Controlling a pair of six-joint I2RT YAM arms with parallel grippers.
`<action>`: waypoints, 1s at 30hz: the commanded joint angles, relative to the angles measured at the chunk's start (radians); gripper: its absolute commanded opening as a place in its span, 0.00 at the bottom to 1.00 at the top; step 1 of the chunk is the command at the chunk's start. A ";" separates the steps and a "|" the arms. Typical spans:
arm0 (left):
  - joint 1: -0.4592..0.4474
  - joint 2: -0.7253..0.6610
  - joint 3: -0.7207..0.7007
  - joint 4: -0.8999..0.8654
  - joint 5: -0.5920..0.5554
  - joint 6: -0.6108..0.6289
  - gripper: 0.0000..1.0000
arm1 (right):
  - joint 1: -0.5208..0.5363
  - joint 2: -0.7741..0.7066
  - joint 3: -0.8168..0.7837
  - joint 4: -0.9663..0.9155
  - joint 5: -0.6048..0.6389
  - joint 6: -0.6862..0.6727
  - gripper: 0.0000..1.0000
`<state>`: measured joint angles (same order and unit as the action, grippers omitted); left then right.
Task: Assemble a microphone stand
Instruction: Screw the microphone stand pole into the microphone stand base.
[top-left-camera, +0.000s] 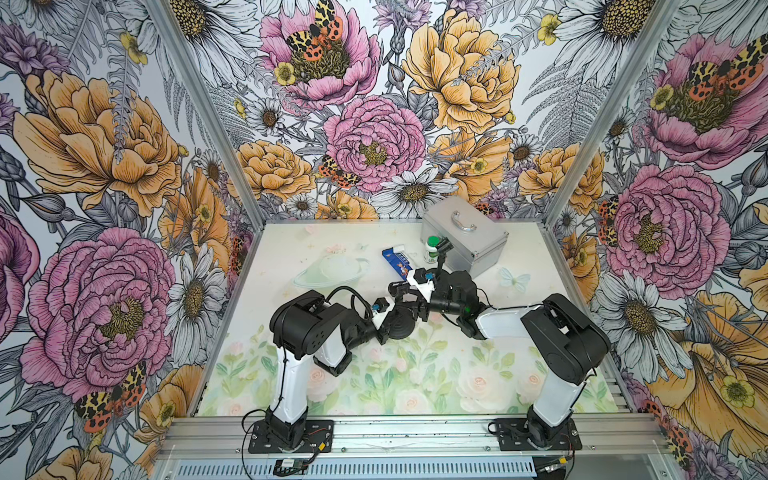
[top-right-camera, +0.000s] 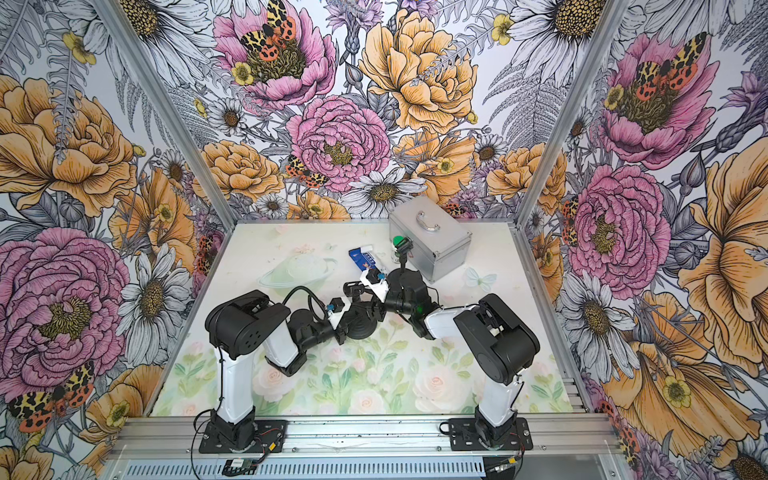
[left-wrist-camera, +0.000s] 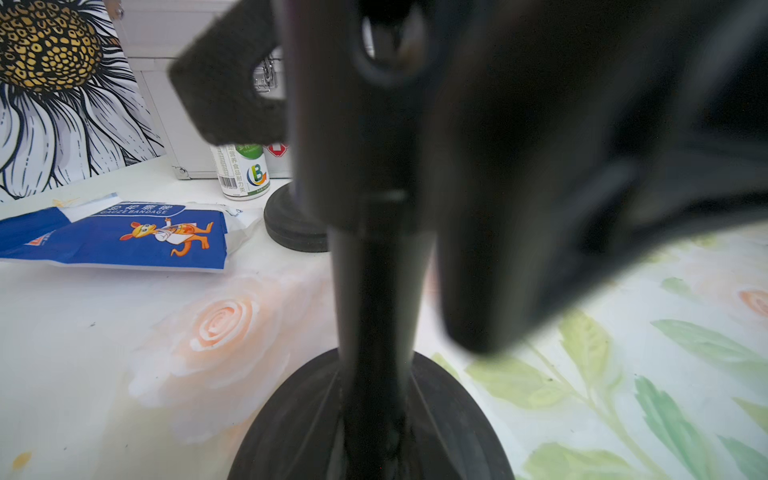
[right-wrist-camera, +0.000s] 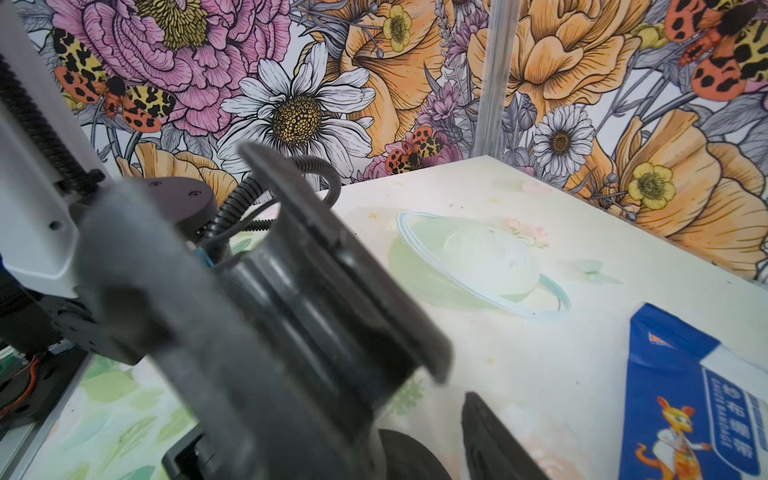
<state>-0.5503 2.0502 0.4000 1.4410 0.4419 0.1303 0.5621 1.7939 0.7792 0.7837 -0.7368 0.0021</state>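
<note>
Stand pole (left-wrist-camera: 374, 299) pinched by the left end effector (left-wrist-camera: 386, 266), upright on its round base (top-left-camera: 401, 326) at mid-worktop (top-left-camera: 457, 374).

In both top views the base reads as a ridged black disc between the two arms. Only the left wrist view shows the smooth, glossy pole rising from it, apparently clamped between blurred dark fingers. The right end effector (top-left-camera: 405, 298) hangs just beside it, and the right wrist view shows its fingers (right-wrist-camera: 486, 432) spread apart. Farther back, a second black stand (top-left-camera: 457, 280) with a bent neck stands near a white green-capped bottle (top-left-camera: 432, 249), a glossy blue gauze packet (top-left-camera: 398, 262) and a boxy silver metal case (top-left-camera: 465, 237).
</note>
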 joint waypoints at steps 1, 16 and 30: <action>-0.003 0.017 -0.007 -0.029 0.004 -0.014 0.20 | -0.013 0.009 0.051 -0.082 -0.092 -0.034 0.52; 0.000 0.020 -0.004 -0.029 0.004 -0.020 0.20 | 0.381 -0.005 -0.255 0.438 1.436 0.085 0.00; 0.000 0.016 -0.004 -0.029 0.006 -0.030 0.20 | 0.310 -0.145 -0.246 0.144 0.696 -0.117 0.66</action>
<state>-0.5549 2.0510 0.3981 1.4414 0.4759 0.1120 0.9283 1.7115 0.5690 1.0470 0.3408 -0.0631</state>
